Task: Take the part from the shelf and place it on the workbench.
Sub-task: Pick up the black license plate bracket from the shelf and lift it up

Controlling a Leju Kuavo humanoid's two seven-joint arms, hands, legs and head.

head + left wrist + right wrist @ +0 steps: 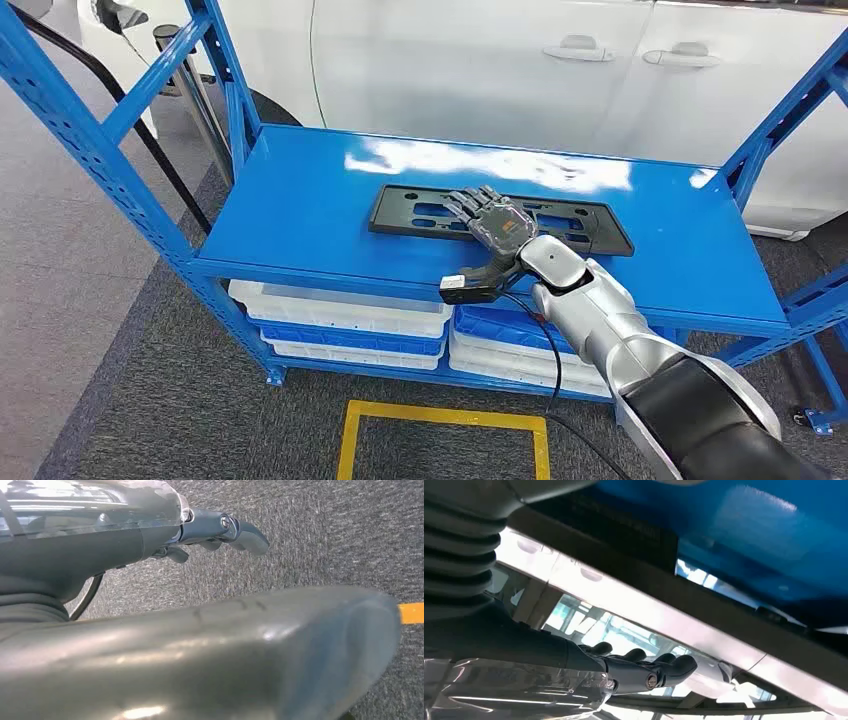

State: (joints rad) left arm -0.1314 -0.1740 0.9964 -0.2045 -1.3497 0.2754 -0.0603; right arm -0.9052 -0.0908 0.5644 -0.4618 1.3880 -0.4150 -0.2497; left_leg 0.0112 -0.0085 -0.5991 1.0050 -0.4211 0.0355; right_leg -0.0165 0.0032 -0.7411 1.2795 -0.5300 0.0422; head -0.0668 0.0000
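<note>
The part [420,212] is a long flat black plate with cut-outs, lying across the middle of the blue shelf top [300,200]. My right hand [490,225] reaches over its middle, fingers stretched out flat above the plate, holding nothing. In the right wrist view the dark fingers [644,666] extend straight, with the black part [624,535] and the blue shelf [749,540] beyond them. My left hand [215,535] hangs over grey carpet with nothing in it, its fingers loosely extended.
Blue shelf uprights [60,110] stand at both sides. White and blue bins [340,310] are stacked under the shelf top. A white car [480,60] stands just behind. A yellow floor marking [445,415] lies in front of the shelf.
</note>
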